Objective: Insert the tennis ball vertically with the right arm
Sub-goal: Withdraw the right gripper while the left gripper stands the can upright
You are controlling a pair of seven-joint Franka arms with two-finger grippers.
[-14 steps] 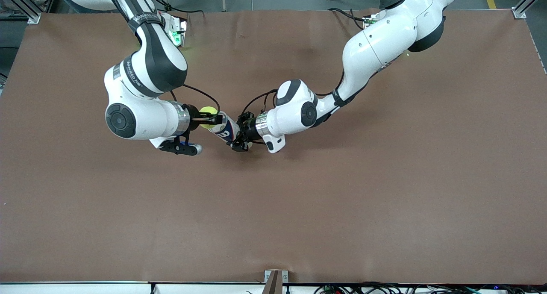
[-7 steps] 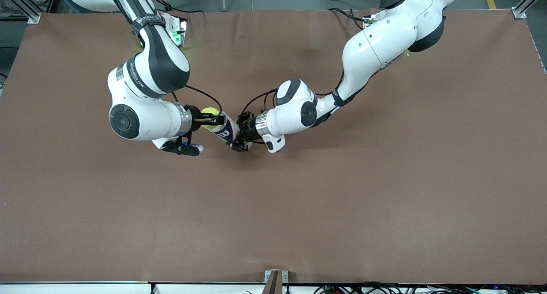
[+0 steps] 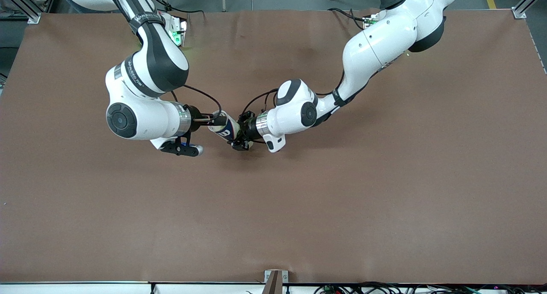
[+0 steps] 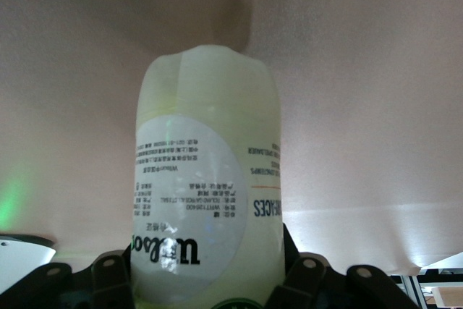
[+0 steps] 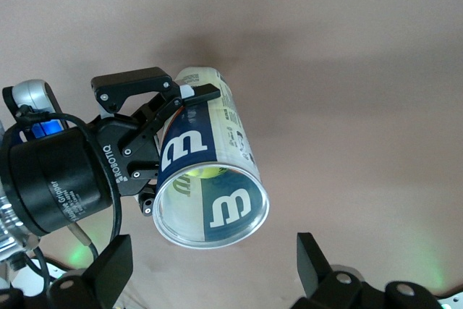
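The tennis ball [image 5: 210, 173] shows as a yellow-green patch deep inside the clear tennis ball can [image 5: 210, 179]. In the front view the ball is hidden. The can [image 3: 225, 129] has a blue and white label and hangs tilted over the middle of the table. Its open mouth faces my right gripper. My left gripper [image 3: 239, 139] is shut on the can's lower part [image 4: 206, 200], one black finger [image 4: 108, 276] on each side. My right gripper [image 3: 215, 120] is just at the mouth, and in its wrist view its fingers [image 5: 108, 269] stand wide open with nothing between them.
The brown table [image 3: 342, 200] stretches wide around both arms. A small box with a green light [image 3: 176, 34] sits near the right arm's base. A metal bracket [image 3: 275, 277] marks the table edge nearest the front camera.
My right gripper has opened and let go of the ball. The ball, seen between its fingers at the can's mouth before, now lies inside the can. The left arm has stayed put.
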